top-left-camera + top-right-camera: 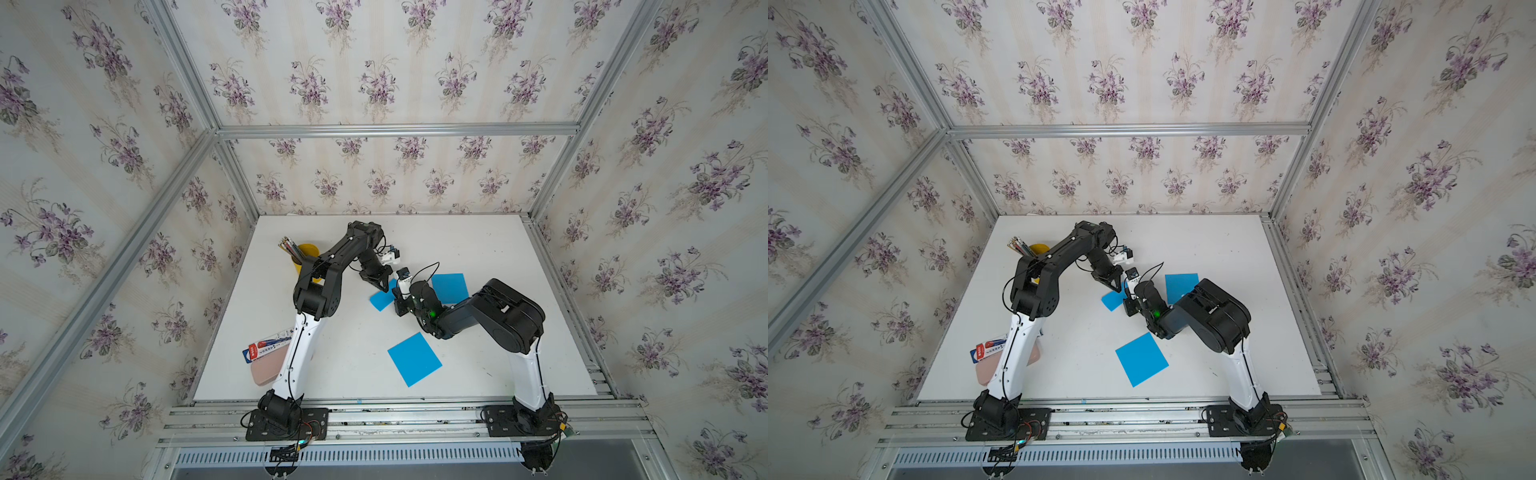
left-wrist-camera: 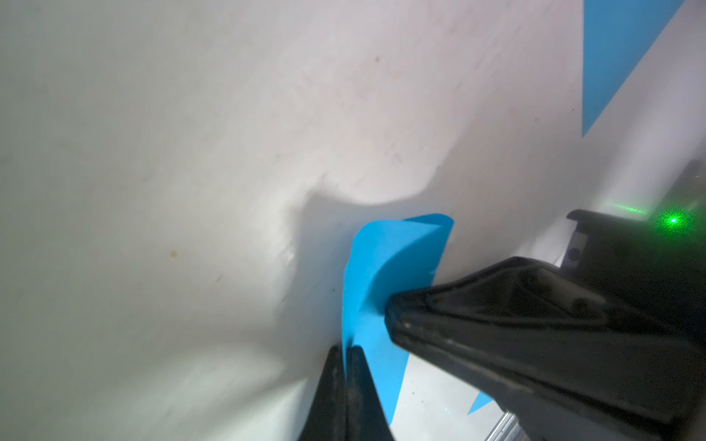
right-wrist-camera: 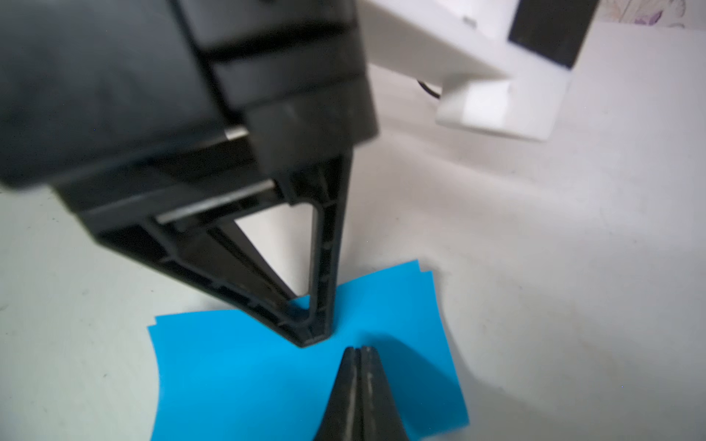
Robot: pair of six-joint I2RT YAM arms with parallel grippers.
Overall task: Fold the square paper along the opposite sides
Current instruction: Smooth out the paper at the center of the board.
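Left gripper [image 3: 314,336]: jaws clenched, tip planted on the top layer of the folded blue paper [image 3: 248,374]. I can't tell whether a layer is nipped between them. Right gripper [image 3: 359,362]: jaws clenched on nothing, tip just beside the left one, low over the same sheet. Whether it touches is not clear. The paper lies doubled under both tips. Its free edges sit a little out of line, and its corners curl up off the desk [image 1: 478,249]. In a top view only a small wedge of it [image 1: 380,300] shows past the wrists. It is around mid-desk, left of a flat blue sheet [image 1: 449,286] and farther back than another [image 1: 414,359].

Risks as I judge them:
- The offset edges could get pressed into a crooked crease if I run the fold now.
- The light sheet may skate on the smooth desk if either tip drags sideways.
- The curl suggests it could spring open once the pressure lifts.
- The two tips are close enough to knock together.
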